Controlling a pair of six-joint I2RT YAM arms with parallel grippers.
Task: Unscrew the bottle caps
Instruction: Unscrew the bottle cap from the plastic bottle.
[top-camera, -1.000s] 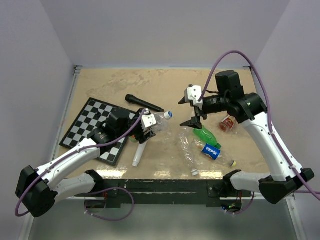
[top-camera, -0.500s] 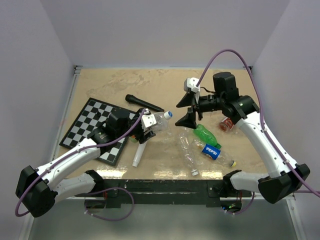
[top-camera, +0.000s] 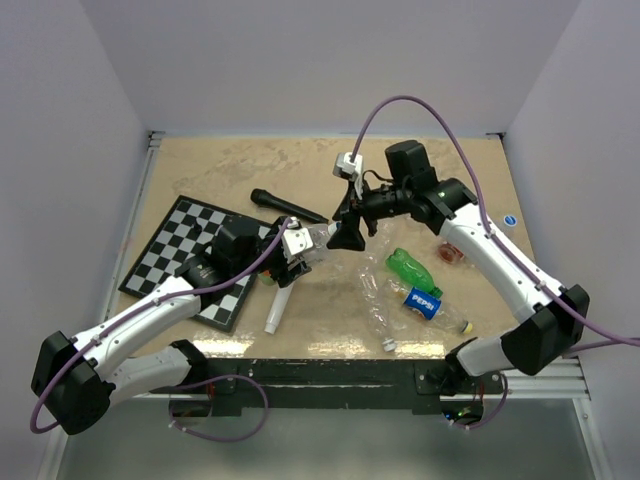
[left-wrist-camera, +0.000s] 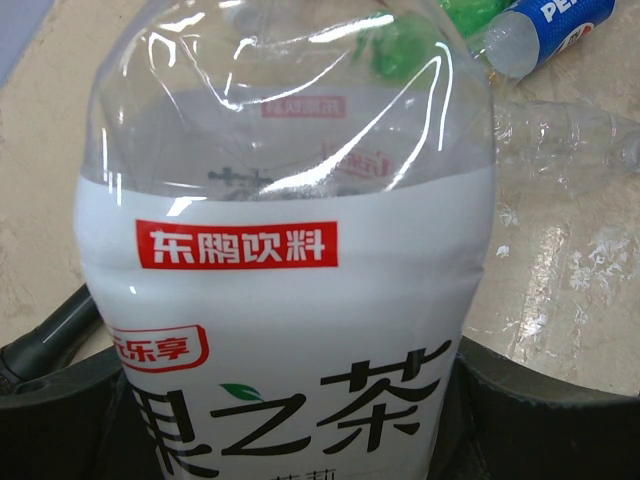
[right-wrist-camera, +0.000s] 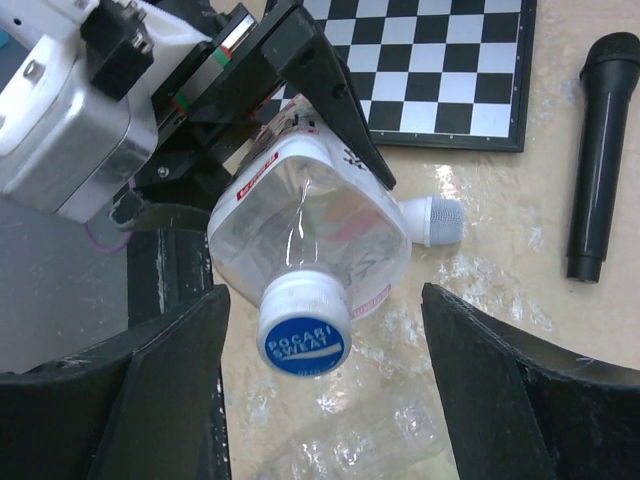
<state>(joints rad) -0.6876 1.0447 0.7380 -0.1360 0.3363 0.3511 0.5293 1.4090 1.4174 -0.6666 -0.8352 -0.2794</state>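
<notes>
**A:** Where is the blue cap (right-wrist-camera: 303, 338) sitting?

**B:** It is sitting on the neck of the clear bottle (right-wrist-camera: 312, 225), facing the right wrist camera. From overhead I am seeing only part of it, because the right hand (top-camera: 347, 232) is covering the rest.

**A:** Is that hand gripping it?

**B:** No. Its fingers (right-wrist-camera: 150, 400) are standing wide apart, one on each side of the cap, touching neither the cap nor the bottle.

**A:** And the left hand (top-camera: 303, 250)?

**B:** It is clamping the bottle's labelled body and holding it up off the surface (top-camera: 330, 170), neck pointing towards the right arm. The bottle is filling nearly all of the left wrist view, so only dark slivers of the fingers are showing at the lower corners.

**A:** What else is lying about?

**B:** A chessboard (top-camera: 175, 250), a black microphone (top-camera: 287, 206) and a white microphone (top-camera: 277, 312), whose head is disappearing under the left hand in the overhead view. Near the right arm, a green bottle (top-camera: 408, 268), a Pepsi bottle (top-camera: 425, 303) and a crumpled bottle (top-camera: 372, 295) are lying close together. A white cap (top-camera: 389, 346) is showing at the crumpled bottle's near end. Whether the green bottle is wearing a cap, I cannot tell.
</notes>
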